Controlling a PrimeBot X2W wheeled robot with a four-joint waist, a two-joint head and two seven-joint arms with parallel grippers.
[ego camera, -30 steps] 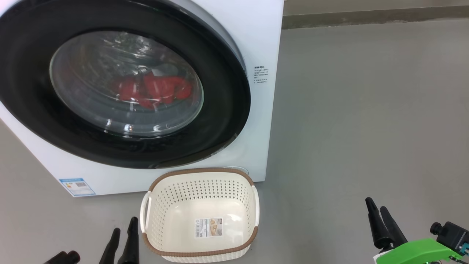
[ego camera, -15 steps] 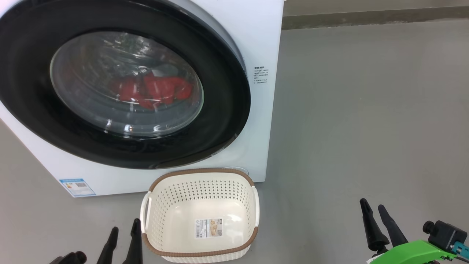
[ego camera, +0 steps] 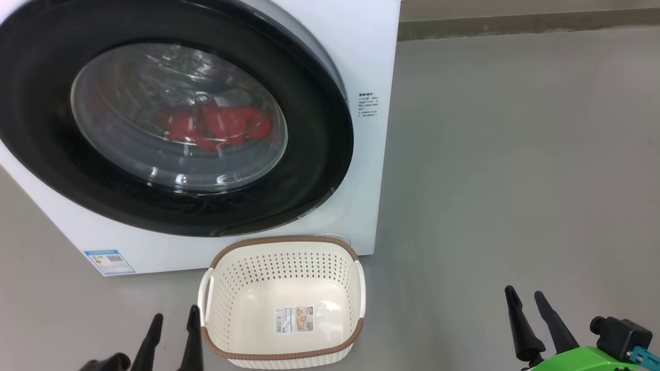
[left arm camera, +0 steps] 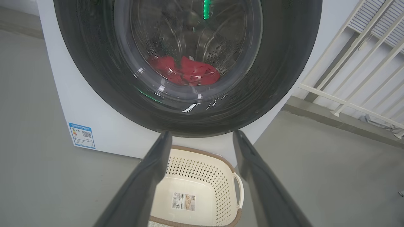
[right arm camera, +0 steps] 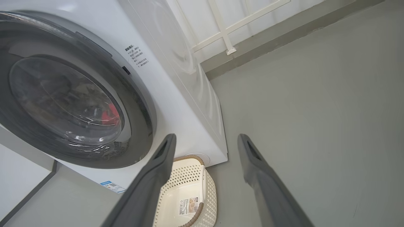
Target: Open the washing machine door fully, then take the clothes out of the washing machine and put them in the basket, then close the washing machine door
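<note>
The round washing machine door [ego camera: 319,154] is shut, with red clothes [ego camera: 216,126] behind its glass. The left gripper [ego camera: 175,312], fingers apart and empty, hangs near, straight before the door and just left of the basket [ego camera: 281,242]. The right gripper [ego camera: 524,291], also spread and empty, sits well off right, probably closer to the door's right edge.

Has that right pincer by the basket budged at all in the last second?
Yes. In the head view the right pincer has drifted slightly left, toward the basket, and lower in the picture; the basket has stayed put.
</note>
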